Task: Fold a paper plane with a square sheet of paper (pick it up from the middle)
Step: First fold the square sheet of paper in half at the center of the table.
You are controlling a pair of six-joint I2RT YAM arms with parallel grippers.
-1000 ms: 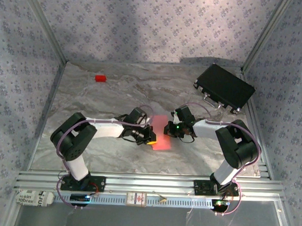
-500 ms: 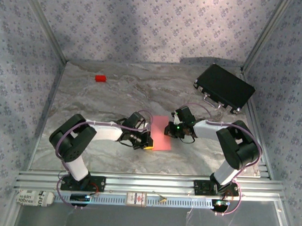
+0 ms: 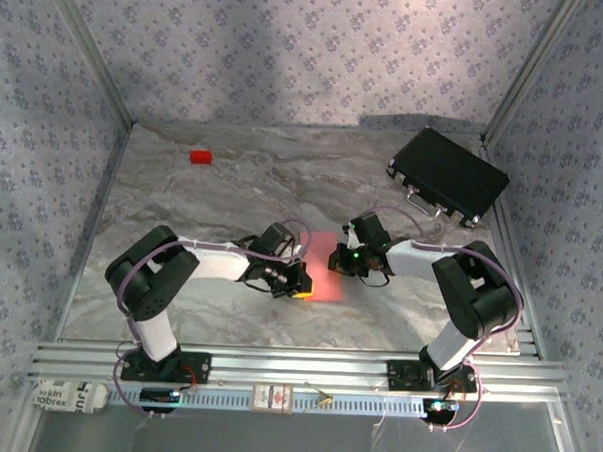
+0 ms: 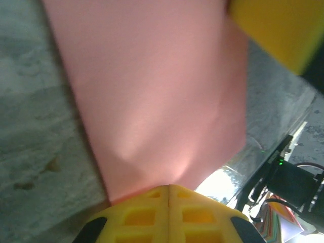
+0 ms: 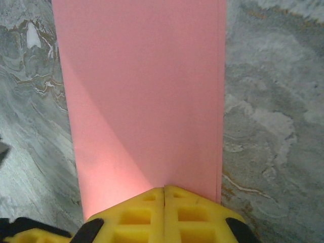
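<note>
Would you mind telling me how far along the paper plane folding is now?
Early. Done: the square sheet of paper looks folded once into a narrow strip, a doubled edge showing along one side. In hand: the left hand and right hand, both shut, sit at its opposite sides. Left: no pointed nose or wings yet.

- Pale lilac wallpapered walls (image 3: 289,55) with a small floral print enclose three sides.
- Grey marbled tabletop (image 3: 213,197), slightly wrinkled near the back.
- Silver aluminium corner posts (image 3: 89,57) slant upward.
- Ribbed aluminium rail (image 3: 305,364) spans the near edge.
</note>
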